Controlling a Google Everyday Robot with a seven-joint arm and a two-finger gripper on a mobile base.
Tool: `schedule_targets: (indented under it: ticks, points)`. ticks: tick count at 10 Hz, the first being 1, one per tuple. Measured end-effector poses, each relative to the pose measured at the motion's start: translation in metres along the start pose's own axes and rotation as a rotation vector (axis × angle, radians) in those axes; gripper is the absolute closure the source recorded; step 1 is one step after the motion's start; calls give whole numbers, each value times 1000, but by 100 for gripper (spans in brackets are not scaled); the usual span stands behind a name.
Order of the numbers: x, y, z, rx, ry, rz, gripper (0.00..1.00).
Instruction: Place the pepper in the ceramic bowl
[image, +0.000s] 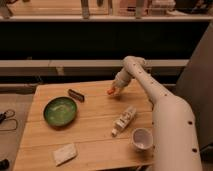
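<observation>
Cream-white, the arm (165, 105) rises from the near right corner of the tabletop (95, 132), runs up along the right edge to a bent elbow above the far edge, then folds back and slopes down and to the left. At its end the gripper (116, 90) hangs over the far middle of the tabletop, closed on the pepper (110, 92). The pepper shows as a small orange-red shape at the gripper's tip, close above the wood. Its free end points toward the left edge, and its long axis seems to run roughly along the far edge, though it is too small to be sure. The ceramic bowl (60, 111), green and glossy, sits in the left half, well apart from the pepper and nearer the left edge than the right. A dark flat object (76, 94) lies between the bowl and the gripper, just beside the bowl's far right rim and tilted. Open wood stretches from the gripper toward the bowl on the near side of that object. A white bottle (124, 120) lies on its side right of centre, a white cup (141, 138) stands near the near right corner against the arm, and a white packet (65, 153) lies by the near edge, left of the middle.
</observation>
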Motion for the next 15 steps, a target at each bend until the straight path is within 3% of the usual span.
schedule_targets:
  ticks: [6, 15]
  points:
    - [-23, 7, -22, 35, -19, -29, 100]
    - [-69, 18, -35, 32, -48, -89, 100]
